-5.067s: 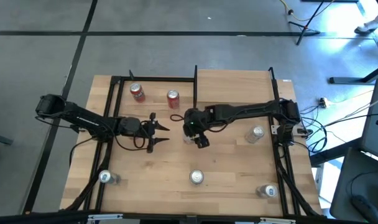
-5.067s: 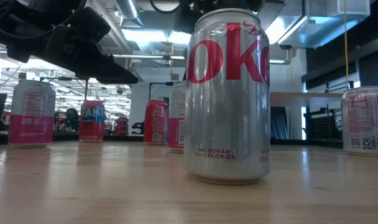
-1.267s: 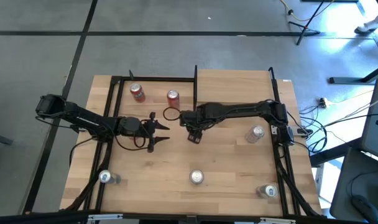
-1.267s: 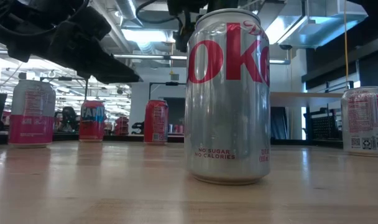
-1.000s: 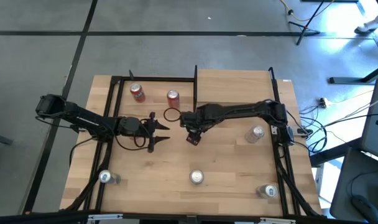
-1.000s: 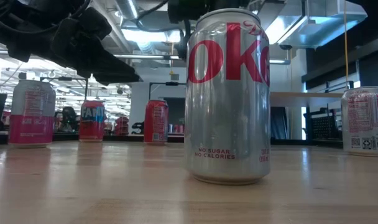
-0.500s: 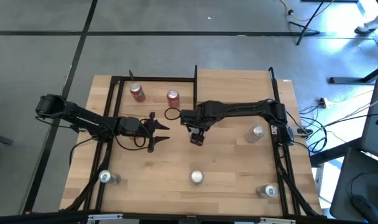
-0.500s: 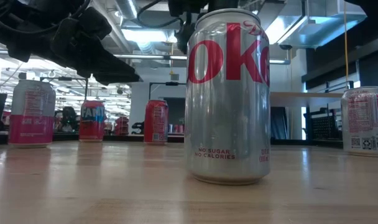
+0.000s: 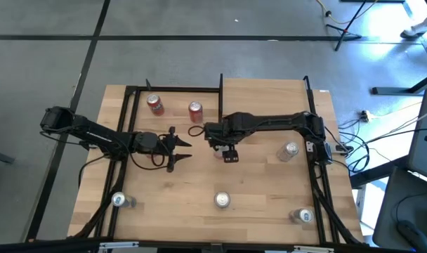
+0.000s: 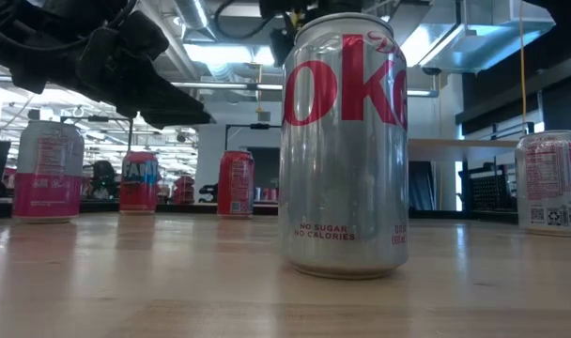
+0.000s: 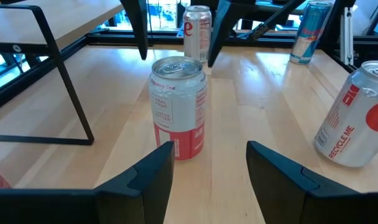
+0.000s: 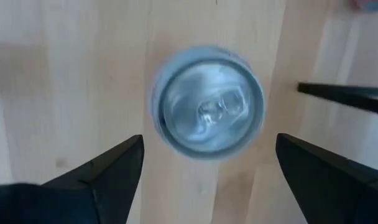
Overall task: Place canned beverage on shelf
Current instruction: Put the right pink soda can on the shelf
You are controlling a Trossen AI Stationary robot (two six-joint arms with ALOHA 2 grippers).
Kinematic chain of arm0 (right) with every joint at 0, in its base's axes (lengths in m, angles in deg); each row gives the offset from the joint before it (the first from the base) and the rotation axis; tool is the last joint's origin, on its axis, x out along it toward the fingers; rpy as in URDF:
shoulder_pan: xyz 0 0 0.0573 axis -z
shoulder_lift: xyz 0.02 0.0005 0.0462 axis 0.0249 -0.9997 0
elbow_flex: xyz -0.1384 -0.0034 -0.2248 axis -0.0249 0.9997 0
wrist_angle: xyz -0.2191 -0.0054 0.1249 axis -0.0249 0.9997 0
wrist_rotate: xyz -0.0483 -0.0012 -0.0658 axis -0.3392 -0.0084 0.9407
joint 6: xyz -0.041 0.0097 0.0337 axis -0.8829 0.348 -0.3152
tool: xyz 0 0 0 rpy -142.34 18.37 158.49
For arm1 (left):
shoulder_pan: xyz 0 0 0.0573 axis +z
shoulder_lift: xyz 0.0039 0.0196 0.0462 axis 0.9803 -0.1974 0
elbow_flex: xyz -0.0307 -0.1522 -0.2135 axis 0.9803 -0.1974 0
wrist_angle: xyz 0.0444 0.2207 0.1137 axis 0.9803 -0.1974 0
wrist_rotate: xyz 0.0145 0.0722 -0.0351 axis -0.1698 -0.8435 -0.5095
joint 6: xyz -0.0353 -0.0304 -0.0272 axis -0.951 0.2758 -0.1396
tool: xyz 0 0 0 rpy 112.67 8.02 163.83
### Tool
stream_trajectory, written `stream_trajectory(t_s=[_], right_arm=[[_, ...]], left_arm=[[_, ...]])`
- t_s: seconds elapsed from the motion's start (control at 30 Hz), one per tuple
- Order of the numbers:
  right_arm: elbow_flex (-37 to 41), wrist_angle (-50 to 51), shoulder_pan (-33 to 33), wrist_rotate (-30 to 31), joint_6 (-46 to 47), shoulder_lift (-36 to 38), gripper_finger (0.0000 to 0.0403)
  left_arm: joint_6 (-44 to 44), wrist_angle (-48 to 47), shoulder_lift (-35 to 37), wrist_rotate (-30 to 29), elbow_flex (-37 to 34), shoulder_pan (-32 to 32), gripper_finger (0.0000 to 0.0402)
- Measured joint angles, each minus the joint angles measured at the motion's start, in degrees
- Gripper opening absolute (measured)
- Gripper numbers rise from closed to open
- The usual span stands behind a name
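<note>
A white and pink can (image 11: 178,106) stands upright on its base on the tabletop, near the table's middle. My right gripper (image 9: 228,154) hangs over it, pointing down and open. Its fingers (image 12: 108,168) stand wide on either side of the can's silver top (image 12: 207,102) without touching it. The same fingers show in the left wrist view (image 11: 139,25) above the can. My left gripper (image 9: 177,149) is open and empty, level above the table to the can's left. The shelf (image 9: 263,95), a raised light-wood board on black posts, is at the far right, and nothing stands on it.
Two red cans (image 9: 155,104) (image 9: 194,111) sit at the far left. Silver cans stand at the right (image 9: 289,151) and along the near edge (image 9: 221,200) (image 9: 120,200) (image 9: 303,216). The near middle can (image 10: 344,141) fills the low view.
My right gripper has shifted a little toward the table's right edge and turned somewhat, staying above the can. The can has shifted a little to the right. My left arm has kept still.
</note>
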Motion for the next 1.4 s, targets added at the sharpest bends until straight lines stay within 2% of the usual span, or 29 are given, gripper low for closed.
stream_trajectory(t_s=[0.23, 0.67, 0.77, 0.83, 0.97, 1.03, 1.13, 1.3, 1.4], right_arm=[[0.06, -5.72, 0.03, -0.49, -7.28, -0.32, 0.0349], [0.16, -5.12, -0.04, -1.35, -29.84, -2.88, 0.0349], [0.16, -4.86, -0.04, -1.32, -30.16, -3.68, 0.0334], [0.14, -4.53, -0.04, -1.07, -29.36, -3.87, 0.0310], [0.08, -4.27, -0.48, 0.10, -23.85, -3.82, 0.0249], [-0.22, -4.20, -0.97, 1.39, -16.11, -3.76, 0.0249], [-2.42, -3.08, -1.20, 4.32, 1.40, -3.89, 0.0249], [-5.30, 0.92, -0.62, 3.45, 25.97, -3.69, 0.0249], [-4.55, 0.70, -0.50, 0.67, 31.48, -3.69, 0.0265]], left_arm=[[0.00, 0.00, 0.00, 0.00, -0.02, 0.00, 0.0192], [0.00, 0.00, 0.00, -0.01, -0.07, 0.00, 0.0192], [0.00, -0.05, 0.00, -0.02, -0.07, 0.00, 0.0192], [0.02, -0.09, 0.00, -0.02, -0.07, 0.00, 0.0192], [0.01, -0.42, 0.01, -0.02, -0.07, 0.00, 0.0192], [0.02, -0.42, 0.00, 0.00, -0.07, 0.00, 0.0192], [0.00, -0.35, 0.02, -0.02, -0.07, 0.00, 0.0192], [-0.07, 0.20, 0.00, -0.04, -0.07, 0.00, 0.0192], [-0.71, 0.20, 0.00, -0.04, -0.07, 0.00, 0.0192]])
